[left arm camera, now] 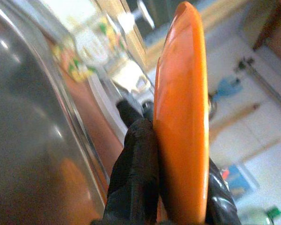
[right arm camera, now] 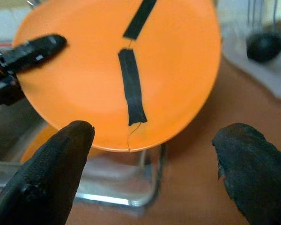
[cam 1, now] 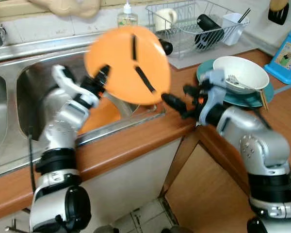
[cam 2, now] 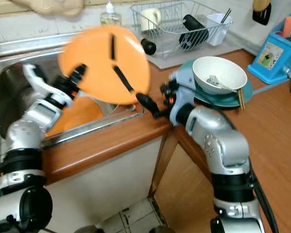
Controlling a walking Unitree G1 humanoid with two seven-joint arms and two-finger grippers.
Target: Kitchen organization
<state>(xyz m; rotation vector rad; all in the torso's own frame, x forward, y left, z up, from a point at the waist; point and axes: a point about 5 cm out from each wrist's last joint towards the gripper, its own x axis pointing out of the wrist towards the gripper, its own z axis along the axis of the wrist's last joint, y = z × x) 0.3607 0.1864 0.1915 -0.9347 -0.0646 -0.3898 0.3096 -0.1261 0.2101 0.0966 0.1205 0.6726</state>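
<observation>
My left gripper is shut on the rim of an orange plate, holding it tilted up above the steel sink. Black tape strips cross the plate's face. In the left wrist view the plate stands edge-on, clamped between the black fingers. My right gripper is open just beyond the plate's lower right edge, over the wooden counter. In the right wrist view its fingers spread wide, facing the plate. A second orange plate lies in the sink basin below.
A white bowl with a fork sits on a teal plate right behind my right arm. A dish rack with a cup and utensils stands at the back. Nearby are a soap bottle and a blue box.
</observation>
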